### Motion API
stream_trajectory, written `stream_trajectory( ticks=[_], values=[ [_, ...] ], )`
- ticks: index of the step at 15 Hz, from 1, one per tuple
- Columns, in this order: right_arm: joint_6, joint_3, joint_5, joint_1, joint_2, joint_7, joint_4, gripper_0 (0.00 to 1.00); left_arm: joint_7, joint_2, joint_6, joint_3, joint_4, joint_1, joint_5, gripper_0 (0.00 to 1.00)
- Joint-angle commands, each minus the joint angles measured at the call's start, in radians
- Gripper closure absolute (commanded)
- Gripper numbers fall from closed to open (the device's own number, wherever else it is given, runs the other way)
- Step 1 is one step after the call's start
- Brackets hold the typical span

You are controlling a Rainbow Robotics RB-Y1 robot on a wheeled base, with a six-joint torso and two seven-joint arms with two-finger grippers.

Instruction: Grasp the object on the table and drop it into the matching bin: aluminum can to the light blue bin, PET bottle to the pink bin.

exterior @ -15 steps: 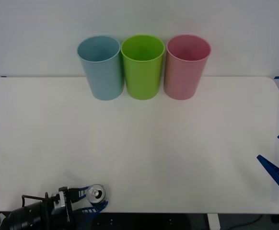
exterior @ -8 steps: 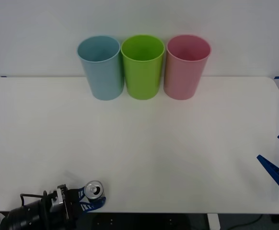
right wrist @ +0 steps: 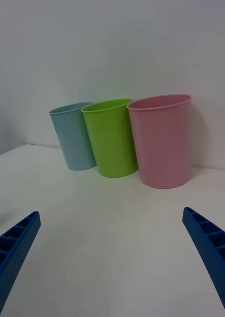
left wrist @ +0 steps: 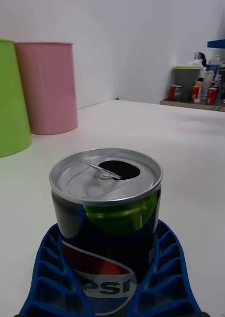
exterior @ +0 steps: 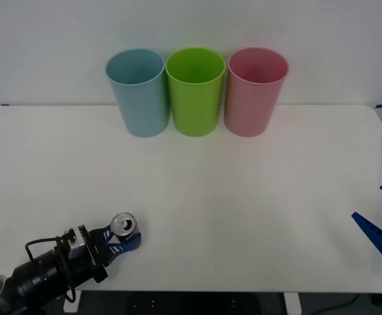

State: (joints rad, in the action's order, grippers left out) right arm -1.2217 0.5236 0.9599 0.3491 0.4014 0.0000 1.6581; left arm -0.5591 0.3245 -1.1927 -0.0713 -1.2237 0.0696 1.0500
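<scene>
The aluminum can point(exterior: 123, 224), silver-topped with an open pull-tab and dark printed sides, stands upright between the blue fingers of my left gripper point(exterior: 121, 240) near the table's point(exterior: 243, 197) front left edge. In the left wrist view the can point(left wrist: 107, 218) sits upright with the ribbed fingers point(left wrist: 48, 277) pressed against both its sides. The light blue bin point(exterior: 138, 92) stands at the back, left of the pink bin point(exterior: 254, 90). My right gripper point(exterior: 369, 202) waits open at the right edge, fingers spread wide point(right wrist: 111, 213).
A lime green bin point(exterior: 195, 90) stands between the light blue and pink bins, all three touching in a row against the white wall. A broad stretch of white tabletop lies between the can and the bins.
My left gripper has moved with the can away from the table's front edge, towards the bins. The right arm has stayed still.
</scene>
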Motion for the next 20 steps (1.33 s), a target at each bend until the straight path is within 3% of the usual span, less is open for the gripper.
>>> stream_trajectory(
  ticks=[1,6,13,16,20],
  values=[
    [0.000,0.000,0.000,0.000,0.000,0.000,0.000,0.00,0.011,-0.001,0.079,0.021,0.000,-0.042,-0.038,1.00],
    [0.000,0.000,0.000,0.000,0.000,0.000,0.000,0.00,0.077,-0.015,0.249,0.071,0.000,-0.157,-0.097,1.00],
    [0.000,0.000,0.000,0.000,0.000,0.000,0.000,0.00,0.203,-0.015,0.320,0.007,-0.005,-0.274,-0.139,1.00],
    [0.000,0.000,0.000,0.000,0.000,0.000,0.000,0.00,0.340,-0.013,0.389,-0.024,-0.071,-0.301,-0.084,1.00],
    [0.000,0.000,0.000,0.000,0.000,0.000,0.000,0.00,0.495,-0.010,0.401,-0.071,-0.094,-0.352,-0.033,1.00]
  ],
)
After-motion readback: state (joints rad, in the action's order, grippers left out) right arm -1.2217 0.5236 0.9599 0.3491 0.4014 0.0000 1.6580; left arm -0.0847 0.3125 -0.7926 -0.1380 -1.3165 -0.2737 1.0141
